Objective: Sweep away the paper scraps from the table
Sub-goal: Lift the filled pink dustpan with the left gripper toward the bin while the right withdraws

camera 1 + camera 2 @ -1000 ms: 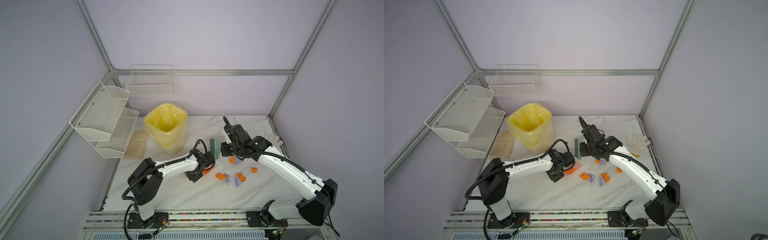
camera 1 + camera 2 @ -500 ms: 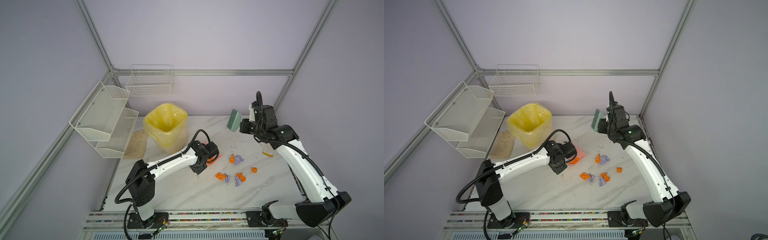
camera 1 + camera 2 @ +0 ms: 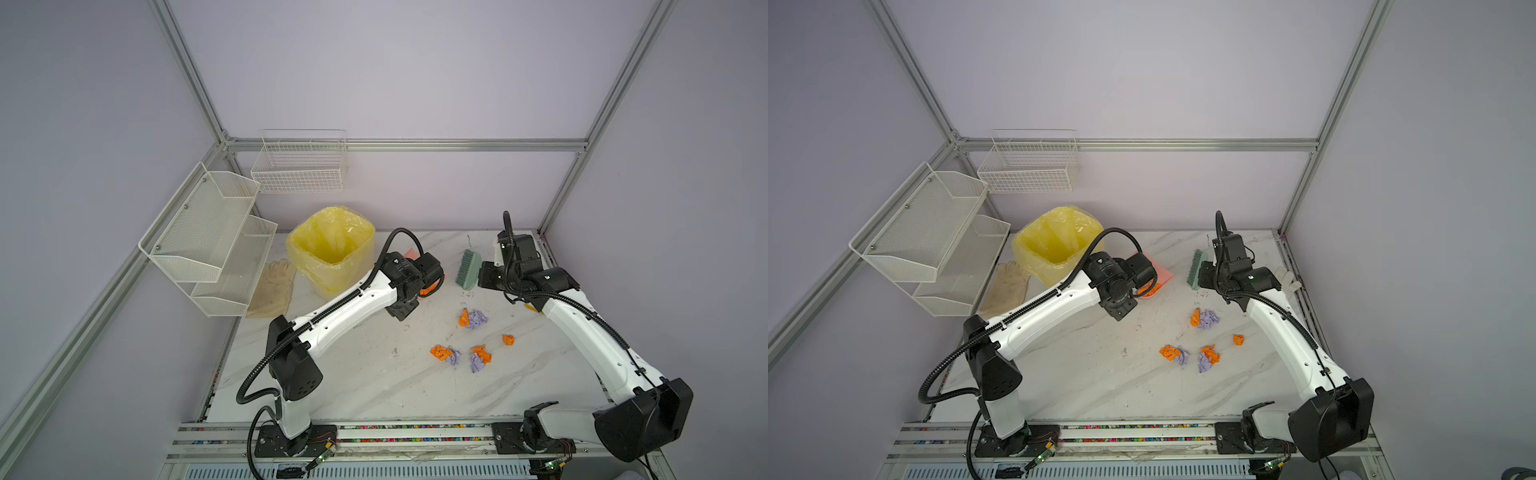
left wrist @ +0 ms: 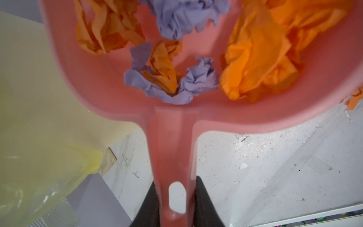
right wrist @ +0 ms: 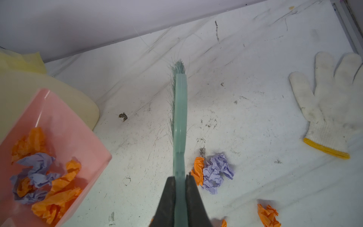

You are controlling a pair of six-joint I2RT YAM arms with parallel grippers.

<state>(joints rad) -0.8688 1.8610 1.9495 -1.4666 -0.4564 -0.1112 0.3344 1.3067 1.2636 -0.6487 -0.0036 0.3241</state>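
Left jaws are clamping the pink dustpan (image 4: 172,137) handle, loaded pan hanging beside the yellow bin (image 3: 332,276); right jaws are clamping the green brush (image 5: 179,118). Other paper scraps (image 3: 478,319) are lying loose mid-worktop (image 3: 374,386). Judgement: keeping the pan level until over the bin mouth, then tipping slowly.

I can read no text, label, brand or number in any view. The small white marks on the left arm's black wrist housing (image 3: 400,269) and the right arm's black wrist housing (image 3: 552,279), mid-frame in both top views, are too small to make out.
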